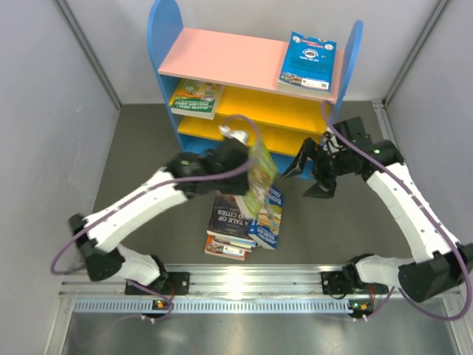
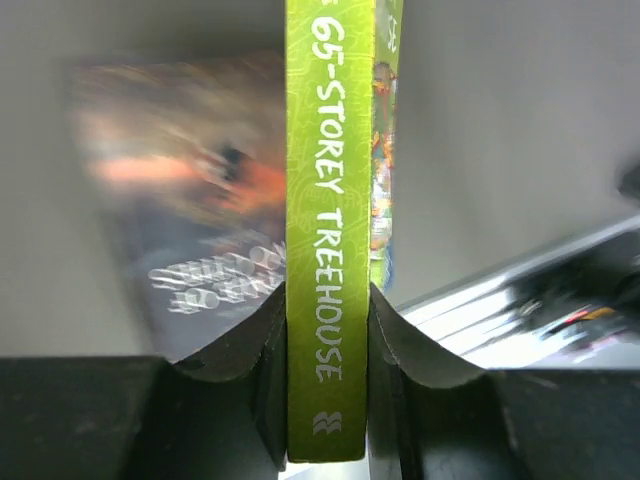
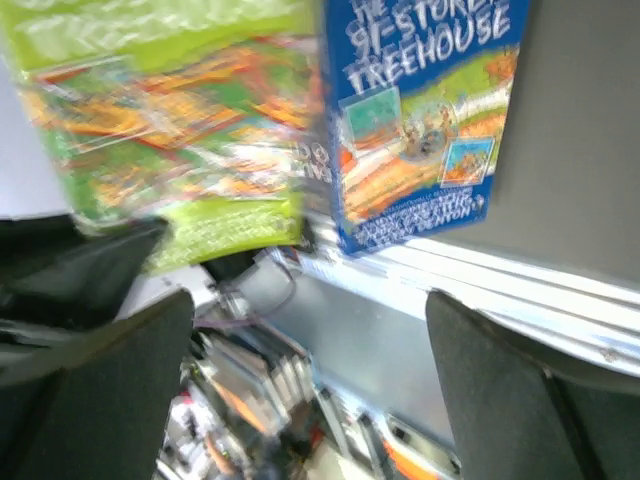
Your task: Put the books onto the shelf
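I see the shelf (image 1: 167, 44) standing at the far end of the table (image 1: 140, 140), with blue side panels, a pink top board and two yellow boards below. A blue book (image 1: 308, 61) lies flat on the right end of the pink board, and a green-covered one (image 1: 196, 98) lies at the left of the upper yellow board. The stack (image 1: 225, 240) of remaining books sits on the table between my two arms. A dark "A Tale of Two Cities" is on top and a blue Treehouse paperback (image 1: 270, 214) is at its right side.

The left gripper (image 1: 250, 168) holds a green paperback (image 1: 260, 177) on edge above the stack, just in front of the lower yellow board. Its fingers (image 2: 250, 345) are clamped across the spine near one end. The right gripper (image 1: 309, 177) hangs just beside the book, fingers spread wide with nothing between them.

My worry is that grip. A thin book pinched near one end may pivot or droop as I swing it, and its leading corner could then catch a yellow board's front edge. The right arm is close enough to clip the cover, so I would back it off first.

The visible front strips of both yellow boards look free in the middle and to the right, though the pink board hides their depth. The gaps between boards look low, and the right blue panel limits any sideways approach.
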Controlling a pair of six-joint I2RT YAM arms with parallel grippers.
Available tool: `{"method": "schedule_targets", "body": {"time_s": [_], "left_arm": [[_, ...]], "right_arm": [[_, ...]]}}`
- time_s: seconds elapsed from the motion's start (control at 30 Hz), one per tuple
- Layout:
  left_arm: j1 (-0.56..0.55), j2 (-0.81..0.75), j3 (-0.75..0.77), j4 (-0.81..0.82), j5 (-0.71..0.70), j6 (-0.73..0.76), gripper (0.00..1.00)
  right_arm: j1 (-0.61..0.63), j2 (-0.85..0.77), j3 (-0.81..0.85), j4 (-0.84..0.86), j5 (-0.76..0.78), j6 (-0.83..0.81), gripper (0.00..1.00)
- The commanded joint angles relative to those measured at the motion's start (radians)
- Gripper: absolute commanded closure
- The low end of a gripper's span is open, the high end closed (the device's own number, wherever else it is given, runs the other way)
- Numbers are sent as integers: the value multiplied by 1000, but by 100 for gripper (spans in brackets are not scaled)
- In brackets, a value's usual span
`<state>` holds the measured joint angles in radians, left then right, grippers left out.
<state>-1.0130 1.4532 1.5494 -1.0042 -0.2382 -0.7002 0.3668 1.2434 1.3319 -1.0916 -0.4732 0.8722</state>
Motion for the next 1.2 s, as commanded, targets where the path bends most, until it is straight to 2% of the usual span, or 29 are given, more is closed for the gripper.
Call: {"method": "schedule_targets", "body": {"time_s": [0.0, 0.13, 0.33, 0.5, 0.57, 0.6, 0.73, 0.83, 1.03, 1.17], "left_arm": [[243, -230, -52, 196, 315, 117, 100], [407, -275, -77, 254, 552, 174, 100], [525, -269, -94, 392, 713, 99, 100], [617, -251, -166, 568, 790, -14, 100], [652, -249, -239, 649, 850, -99, 100], [687, -252, -267, 755, 872, -132, 100], [761, -260, -367, 964, 944, -298, 100], [795, -240, -353, 1041, 996, -338, 100], [866, -197, -310, 1093, 1050, -393, 100], [932, -174, -318, 1232, 1068, -479, 100]], "right_arm": [[-142, -104, 82, -56, 18, -59, 2], [-203, -125, 52, -85, -30, -120, 2], [-207, -133, 36, -76, -50, -119, 2], [-206, -133, 33, -74, -62, -127, 2], [-209, -137, 26, -73, -65, -131, 2], [-207, -140, 21, -74, -65, -134, 2], [-207, -154, -19, -76, -61, -153, 2], [-210, -168, -55, -74, -58, -160, 3], [-209, -183, -102, -62, -58, -165, 3], [-207, -179, -106, -59, -59, -173, 3]]}}
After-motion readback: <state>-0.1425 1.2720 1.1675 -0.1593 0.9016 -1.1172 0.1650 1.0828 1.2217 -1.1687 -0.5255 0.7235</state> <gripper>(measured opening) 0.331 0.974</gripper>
